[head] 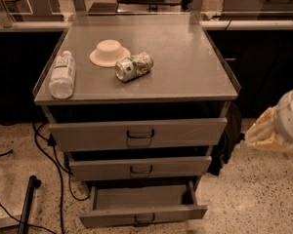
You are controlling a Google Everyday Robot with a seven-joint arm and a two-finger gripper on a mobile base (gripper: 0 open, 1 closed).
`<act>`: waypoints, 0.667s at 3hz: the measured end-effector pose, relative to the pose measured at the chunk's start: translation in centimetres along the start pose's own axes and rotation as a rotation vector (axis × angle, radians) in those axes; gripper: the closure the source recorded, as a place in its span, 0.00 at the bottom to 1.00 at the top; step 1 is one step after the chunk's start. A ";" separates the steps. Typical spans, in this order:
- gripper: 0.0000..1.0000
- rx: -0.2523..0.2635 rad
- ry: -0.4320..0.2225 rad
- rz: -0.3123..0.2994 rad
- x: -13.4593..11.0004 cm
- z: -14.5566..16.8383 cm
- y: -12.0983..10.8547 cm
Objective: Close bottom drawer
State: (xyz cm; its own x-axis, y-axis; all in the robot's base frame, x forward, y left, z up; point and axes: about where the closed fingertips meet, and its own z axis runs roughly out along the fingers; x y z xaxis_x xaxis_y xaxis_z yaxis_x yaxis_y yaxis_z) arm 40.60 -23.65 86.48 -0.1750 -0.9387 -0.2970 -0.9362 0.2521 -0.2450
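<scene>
The bottom drawer (142,212) is the lowest of three grey drawers in the metal cabinet and is pulled well out, with its empty inside showing. Its small dark handle (144,220) sits at the middle of the low front panel, at the bottom edge of the camera view. The middle drawer (140,167) and top drawer (137,133) each stick out a little. My gripper (262,130), pale yellow under a white arm part, hangs at the right edge of the view, right of the cabinet at about top-drawer height and touching nothing.
On the cabinet top (185,67) lie a plastic water bottle (62,75), an upturned white bowl (110,52) and a tipped drink can (134,67). Black cables (53,165) and a dark pole (27,204) lie on the speckled floor at the left. Desks stand behind.
</scene>
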 end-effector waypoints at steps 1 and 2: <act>1.00 -0.088 -0.042 -0.012 2.5 6.1 3.0; 1.00 -0.088 -0.042 -0.013 2.5 6.1 3.0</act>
State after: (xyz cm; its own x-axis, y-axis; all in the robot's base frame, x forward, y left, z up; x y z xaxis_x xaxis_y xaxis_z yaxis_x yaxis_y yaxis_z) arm 39.21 -23.78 79.39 -0.1519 -0.9305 -0.3332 -0.9617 0.2170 -0.1675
